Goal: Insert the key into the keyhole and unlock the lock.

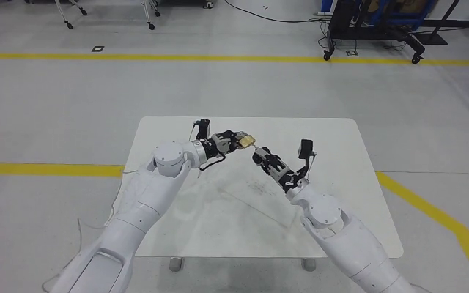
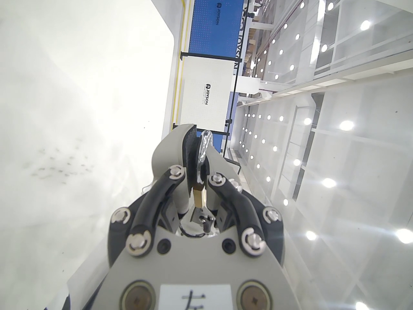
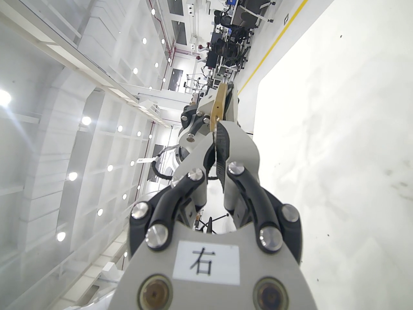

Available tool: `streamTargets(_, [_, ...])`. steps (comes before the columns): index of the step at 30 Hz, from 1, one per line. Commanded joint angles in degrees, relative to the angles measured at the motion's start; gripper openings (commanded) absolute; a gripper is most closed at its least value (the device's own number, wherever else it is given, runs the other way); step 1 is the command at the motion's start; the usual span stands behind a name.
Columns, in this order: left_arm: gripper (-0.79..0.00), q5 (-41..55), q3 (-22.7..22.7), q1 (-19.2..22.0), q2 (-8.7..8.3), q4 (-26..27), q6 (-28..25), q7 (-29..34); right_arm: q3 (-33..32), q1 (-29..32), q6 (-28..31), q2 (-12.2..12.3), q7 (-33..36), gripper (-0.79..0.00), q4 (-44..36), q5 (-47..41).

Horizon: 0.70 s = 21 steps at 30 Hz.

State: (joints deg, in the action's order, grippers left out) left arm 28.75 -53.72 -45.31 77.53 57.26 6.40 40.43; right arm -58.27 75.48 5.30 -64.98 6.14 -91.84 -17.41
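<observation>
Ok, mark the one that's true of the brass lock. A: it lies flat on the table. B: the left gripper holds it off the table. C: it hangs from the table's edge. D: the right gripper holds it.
B: the top view shows the brass lock clamped in the left gripper, above the table, while the right gripper facing it holds the key.
</observation>
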Motion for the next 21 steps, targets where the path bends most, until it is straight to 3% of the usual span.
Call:
streamTargets(1, [-0.785, -0.17, -0.07, 0.02, 0.03, -0.03, 0.07, 0.16, -0.2, -0.14, -0.18, -0.15, -0.2, -0.785, 0.3, 0.01])
streamTargets(21, [-0.785, -4.75, 0.74, 0.86, 0.37, -0.39, -0.09, 3.0, -1.46, 0.06, -3.59, -1.23, 0.78, -0.785, -0.56, 3.86])
